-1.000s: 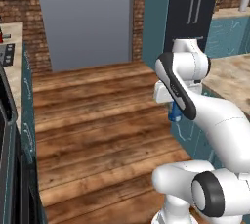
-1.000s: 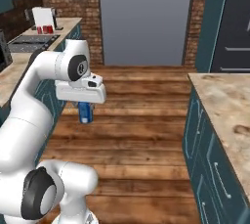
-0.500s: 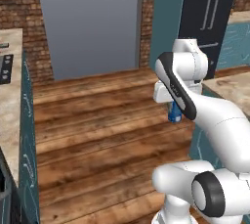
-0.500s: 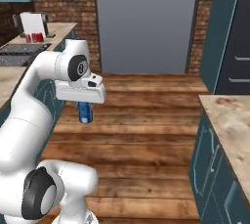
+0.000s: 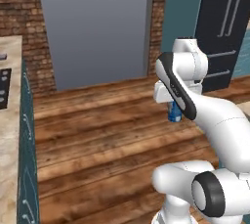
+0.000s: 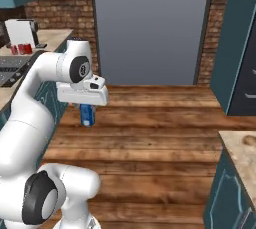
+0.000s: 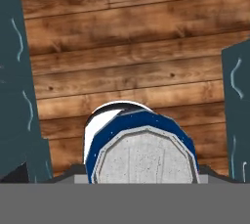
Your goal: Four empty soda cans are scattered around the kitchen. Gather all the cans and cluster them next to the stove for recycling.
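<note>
Hand view: blue soda can (image 7: 141, 145) sits close under the camera, silver top up, clamped between the gripper (image 6: 88, 118) jaws. Right base view: the can (image 6: 88, 115) hangs upright below the white hand, mid-air over the wooden plank floor (image 6: 165, 138). Far left, three red cans (image 6: 21, 49) stand on the counter by a white appliance (image 6: 20, 31). Grey door (image 6: 150, 23) beyond, brick either side.
</note>
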### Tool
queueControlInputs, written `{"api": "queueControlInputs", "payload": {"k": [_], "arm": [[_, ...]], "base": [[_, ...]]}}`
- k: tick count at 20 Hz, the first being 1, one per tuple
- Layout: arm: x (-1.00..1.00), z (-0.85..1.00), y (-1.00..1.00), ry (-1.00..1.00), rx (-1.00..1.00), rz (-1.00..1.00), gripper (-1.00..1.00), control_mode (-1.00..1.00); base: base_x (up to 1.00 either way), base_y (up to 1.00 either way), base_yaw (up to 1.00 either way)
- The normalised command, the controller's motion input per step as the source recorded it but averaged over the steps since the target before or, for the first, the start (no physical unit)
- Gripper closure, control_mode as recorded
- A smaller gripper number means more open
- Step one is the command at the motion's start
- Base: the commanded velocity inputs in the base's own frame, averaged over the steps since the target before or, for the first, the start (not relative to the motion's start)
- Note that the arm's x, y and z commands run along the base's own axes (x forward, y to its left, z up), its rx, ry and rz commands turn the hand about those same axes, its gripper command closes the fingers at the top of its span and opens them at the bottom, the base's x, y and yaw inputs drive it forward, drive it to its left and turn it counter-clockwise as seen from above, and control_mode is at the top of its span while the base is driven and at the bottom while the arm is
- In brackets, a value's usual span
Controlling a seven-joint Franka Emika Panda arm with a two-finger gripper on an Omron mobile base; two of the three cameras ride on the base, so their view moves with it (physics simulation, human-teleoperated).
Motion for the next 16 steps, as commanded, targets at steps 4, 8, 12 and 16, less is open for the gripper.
{"api": "queueControlInputs", "payload": {"k": [4,8,12,16], "arm": [[0.0,0.0,0.0,0.0,0.0,0.0,1.0,1.0],[0.0,0.0,0.0,0.0,0.0,0.0,1.0,1.0],[0.0,0.0,0.0,0.0,0.0,0.0,1.0,1.0],[0.0,0.0,0.0,0.0,0.0,0.0,1.0,1.0]], "base": [[1.0,0.14,0.0],[1.0,0.0,0.0],[1.0,0.0,0.0],[1.0,0.0,0.0]]}}
